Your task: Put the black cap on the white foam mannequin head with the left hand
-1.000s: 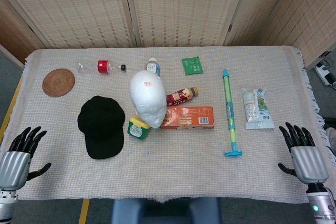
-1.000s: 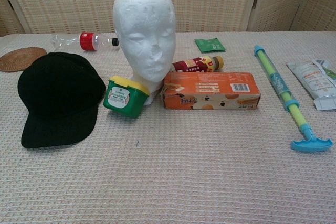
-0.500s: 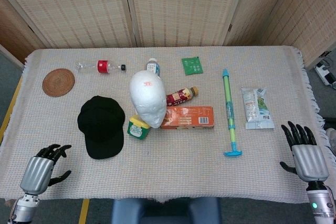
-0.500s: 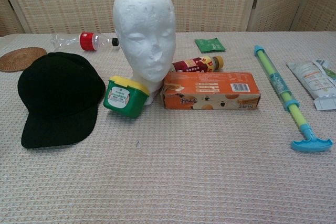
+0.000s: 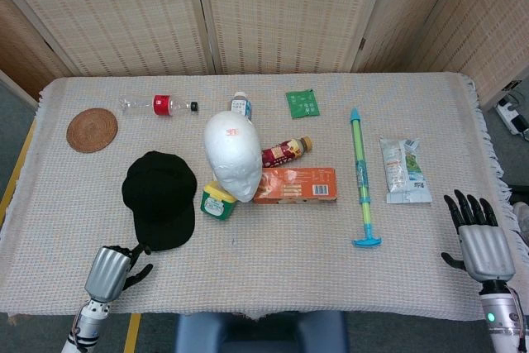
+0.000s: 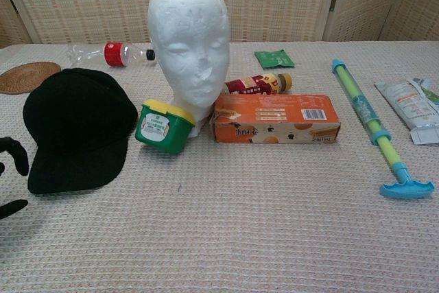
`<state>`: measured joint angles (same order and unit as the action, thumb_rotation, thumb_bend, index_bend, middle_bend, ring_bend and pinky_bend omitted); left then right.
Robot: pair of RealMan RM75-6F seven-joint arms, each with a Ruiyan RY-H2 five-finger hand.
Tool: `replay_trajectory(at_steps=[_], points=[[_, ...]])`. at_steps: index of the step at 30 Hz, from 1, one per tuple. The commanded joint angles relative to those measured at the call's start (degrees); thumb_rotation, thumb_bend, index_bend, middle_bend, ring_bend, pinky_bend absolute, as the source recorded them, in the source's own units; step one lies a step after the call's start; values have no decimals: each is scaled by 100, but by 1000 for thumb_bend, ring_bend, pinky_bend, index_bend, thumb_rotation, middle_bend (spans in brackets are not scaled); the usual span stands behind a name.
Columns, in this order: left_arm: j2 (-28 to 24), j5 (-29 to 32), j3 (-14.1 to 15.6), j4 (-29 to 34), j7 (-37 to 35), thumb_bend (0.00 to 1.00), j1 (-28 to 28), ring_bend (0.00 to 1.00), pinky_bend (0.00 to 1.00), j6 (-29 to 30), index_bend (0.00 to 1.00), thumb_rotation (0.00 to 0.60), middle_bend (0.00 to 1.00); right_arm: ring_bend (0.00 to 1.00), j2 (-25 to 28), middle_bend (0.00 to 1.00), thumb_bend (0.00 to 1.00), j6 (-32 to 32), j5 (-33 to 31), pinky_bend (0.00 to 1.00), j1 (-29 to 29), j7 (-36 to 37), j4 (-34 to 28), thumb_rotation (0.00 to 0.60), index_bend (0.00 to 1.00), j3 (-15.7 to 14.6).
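I see the black cap (image 5: 159, 198) lying flat on the counter (image 5: 273, 279), its brim toward me, just left of the white foam mannequin head (image 5: 233, 155), which stands upright with nothing on it. A green tub with a yellow lid (image 5: 217, 201) sits between the cap and the base of the head, touching the head. My left robot hand (image 5: 111, 268) hovers at the near edge of the counter, just short of the cap's brim and slightly to its left; its fingers are curled loosely with gaps between them and hold nothing. In the chest view only its dark fingertips (image 6: 15, 154) show at the left edge, close to the brim. My right robot hand (image 5: 481, 245) is far off at the right edge, fingers spread, empty.
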<state>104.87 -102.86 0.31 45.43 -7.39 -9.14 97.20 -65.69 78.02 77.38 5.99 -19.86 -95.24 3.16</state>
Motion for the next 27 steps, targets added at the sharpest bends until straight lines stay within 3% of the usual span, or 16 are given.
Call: replay_trajectory(at_steps=[1,10,20,27], points=[[550,89,-84,-756,-301,232,-204,1000,1000,3,566,600,1000,0,-46,0,47,-118,-109,0,55,-44,56,600,0,15],[1356,304,-28,-2124,-793,246,-371,1000,1000,-198,560,600,1000,0,-97,0,48,-266,-451,0,155,-24,183,600,0,160],[1790,451,39,-2986,-806,252,-412,1000,1000,-59,542,600,1000,0,-25,0,48,-233,-373,0,139,45,73,600,0,90],[1986,567,76,-3402,-714,275,-524,1000,1000,-283,536,600,1000,0,12,0,48,-277,-436,0,157,65,34,600,0,88]])
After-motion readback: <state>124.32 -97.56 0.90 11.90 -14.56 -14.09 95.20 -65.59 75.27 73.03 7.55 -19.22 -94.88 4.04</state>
